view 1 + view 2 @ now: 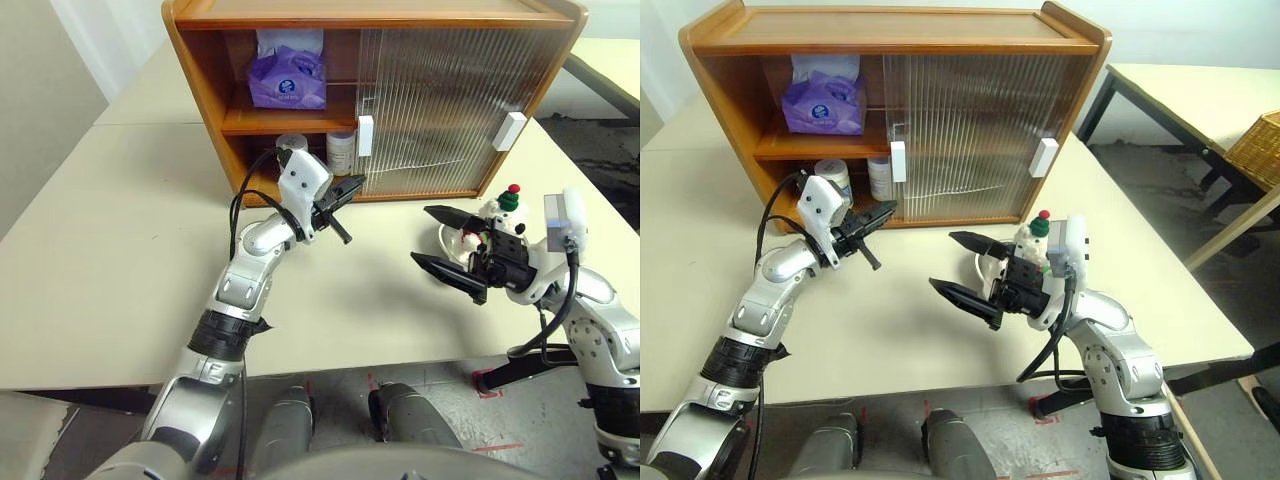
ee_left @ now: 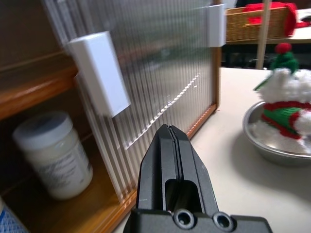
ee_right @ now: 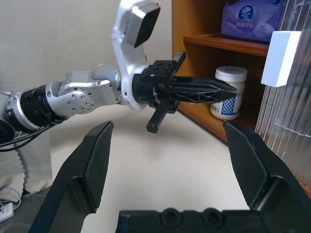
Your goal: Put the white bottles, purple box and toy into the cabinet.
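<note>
Hovering empty left gripper (image 1: 352, 187) (shut)

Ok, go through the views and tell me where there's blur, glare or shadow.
Left wrist view: the white handle and jar look soft, and bright streaks glint on the ribbed door. Left eye view: the left gripper casts a soft shadow on the table. Right wrist view: sharp throughout.

Silver-grey jointed arms, white wrist housings, looped black cables, black ribbed fingers (image 3: 99, 160), two screws
</note>
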Controlling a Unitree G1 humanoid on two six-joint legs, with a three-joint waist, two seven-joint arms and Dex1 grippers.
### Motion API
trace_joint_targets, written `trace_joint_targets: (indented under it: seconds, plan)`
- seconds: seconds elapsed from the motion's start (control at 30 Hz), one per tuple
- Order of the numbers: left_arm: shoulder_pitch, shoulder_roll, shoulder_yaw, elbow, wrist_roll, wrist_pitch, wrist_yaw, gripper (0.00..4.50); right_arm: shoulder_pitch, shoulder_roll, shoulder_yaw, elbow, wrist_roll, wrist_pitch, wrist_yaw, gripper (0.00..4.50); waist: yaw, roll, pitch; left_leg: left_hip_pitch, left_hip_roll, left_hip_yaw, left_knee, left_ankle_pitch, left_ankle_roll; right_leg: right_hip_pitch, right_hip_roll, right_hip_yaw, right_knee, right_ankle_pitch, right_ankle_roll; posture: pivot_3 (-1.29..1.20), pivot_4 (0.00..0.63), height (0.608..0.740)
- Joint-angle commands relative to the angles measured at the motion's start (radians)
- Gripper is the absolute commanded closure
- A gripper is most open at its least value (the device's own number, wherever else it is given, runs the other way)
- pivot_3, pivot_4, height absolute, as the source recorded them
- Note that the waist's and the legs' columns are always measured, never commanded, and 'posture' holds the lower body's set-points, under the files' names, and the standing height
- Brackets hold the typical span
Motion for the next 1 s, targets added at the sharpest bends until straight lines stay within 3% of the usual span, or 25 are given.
trace_joint_targets:
  seconds: [0.03,0.4,1.0]
  plan:
    - [-0.051,-0.030,-0.039,0.058,0.018,-0.065,-0.025,4.47,0.001,0.005,0.009,-0.007,-0.012,-0.008,-0.004,0.00,0.001,0.000,0.000,0.000,0.000,0.000,0.000,0.000,0.000,0.000,0.000,0.000,0.000,0.000,0.000,-0.13,0.056,0.740]
    - [-0.213,-0.077,-0.059,0.290,0.172,-0.202,0.118,4.47,0.012,0.009,0.005,-0.019,-0.012,-0.010,-0.013,0.00,-0.010,0.001,0.000,0.000,0.000,0.000,0.001,0.000,0.001,0.001,0.000,0.000,0.000,-0.003,0.007,-0.16,0.058,0.740]
    - [-0.232,-0.042,-0.007,0.330,0.252,-0.181,0.305,4.47,0.023,0.014,0.015,-0.028,-0.010,-0.012,-0.023,0.00,-0.021,0.001,0.000,0.000,-0.001,0.000,0.001,0.000,0.001,0.002,0.000,0.000,0.000,-0.005,0.011,-0.15,0.065,0.740]
